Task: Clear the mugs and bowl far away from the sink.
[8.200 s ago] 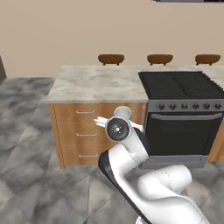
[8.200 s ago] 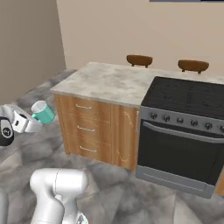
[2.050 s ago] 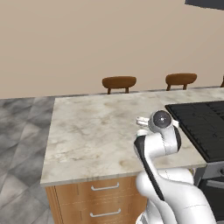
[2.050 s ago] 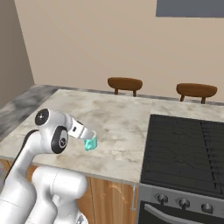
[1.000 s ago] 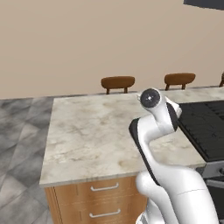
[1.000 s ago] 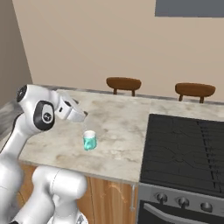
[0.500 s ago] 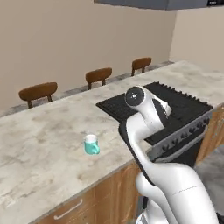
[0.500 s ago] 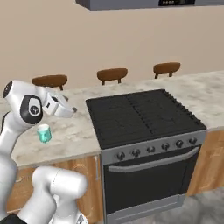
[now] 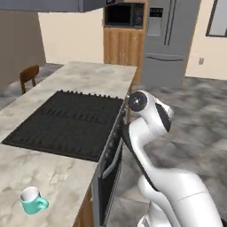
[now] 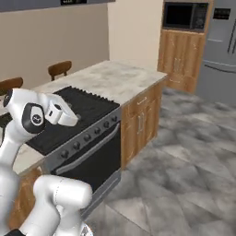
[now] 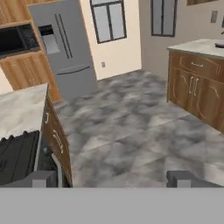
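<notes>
Standing alone on the marble counter (image 9: 53,177) at the lower left of the left base view was the teal mug (image 9: 32,200), upright, white inside, its handle turned to the right, nothing touching it. Just beyond it, further up the counter, lay the black cooktop (image 9: 66,124), and a wooden chair (image 9: 29,76) stood past the counter's far edge on the left. To the right of the cooktop the white arm (image 9: 150,133) rose from the lower right, bent well above the oven front (image 9: 111,168) and well apart from the mug. Behind it stood a wooden cabinet with a microwave (image 9: 124,14) and, further right, a grey fridge (image 9: 170,42).

In the right base view two chairs (image 10: 60,69) showed on the left behind the counter, then the arm's wrist (image 10: 62,114) over the near edge of the cooktop (image 10: 69,115), then the oven with its row of knobs (image 10: 99,126), wooden drawers (image 10: 140,122) and grey stone floor (image 10: 184,156).

In the hand view the gripper (image 11: 111,178) pointed out over the open floor, its two dark fingertips (image 11: 43,178) set far apart at the bottom corners, spread wide with nothing between them. The cooktop edge sat at the left, the fridge (image 11: 65,48) beyond it, windows (image 11: 107,19) in the middle, and another wooden counter unit (image 11: 197,83) at the right.
</notes>
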